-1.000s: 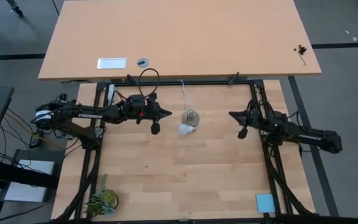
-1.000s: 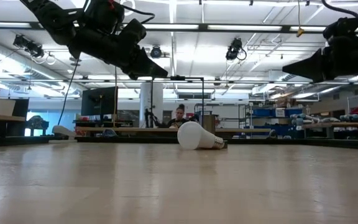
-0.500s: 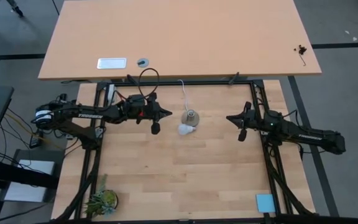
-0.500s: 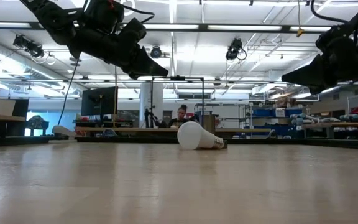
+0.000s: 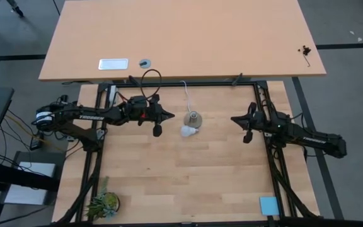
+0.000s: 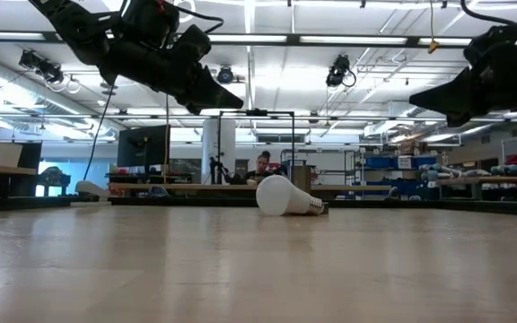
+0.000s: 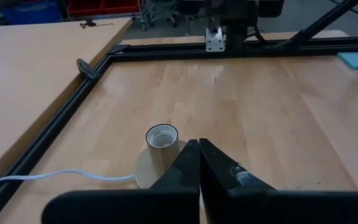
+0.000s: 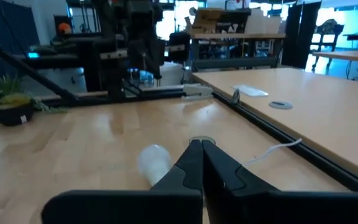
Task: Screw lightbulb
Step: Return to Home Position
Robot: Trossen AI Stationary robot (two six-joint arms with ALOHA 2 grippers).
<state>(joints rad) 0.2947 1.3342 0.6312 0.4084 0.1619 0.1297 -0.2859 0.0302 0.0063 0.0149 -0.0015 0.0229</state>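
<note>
The white lightbulb (image 5: pixel 188 131) lies on its side on the wooden table (image 5: pixel 188 170), just in front of the grey cylindrical socket (image 5: pixel 193 118). In the low view the lightbulb (image 6: pixel 281 196) has its screw end toward the right. The socket (image 7: pixel 161 140) stands on its wide base with its opening up, and its white cord (image 5: pixel 184 94) runs to the far edge. My left gripper (image 5: pixel 172 114) hangs shut above the table, left of the socket, pointing at it. My right gripper (image 5: pixel 233 118) hangs shut to the right, pointing at the socket.
Black frame rails (image 5: pixel 266 107) border the work area. A small potted plant (image 5: pixel 104 203) stands at the near left corner and a blue pad (image 5: pixel 268 205) lies at the near right. A larger table (image 5: pixel 181 38) stands beyond the far rail. A person (image 6: pixel 260 166) sits far off in the room.
My right gripper has rolled a little about the line it points along, staying in about the same place and shut. The lightbulb and the socket have not moved.
</note>
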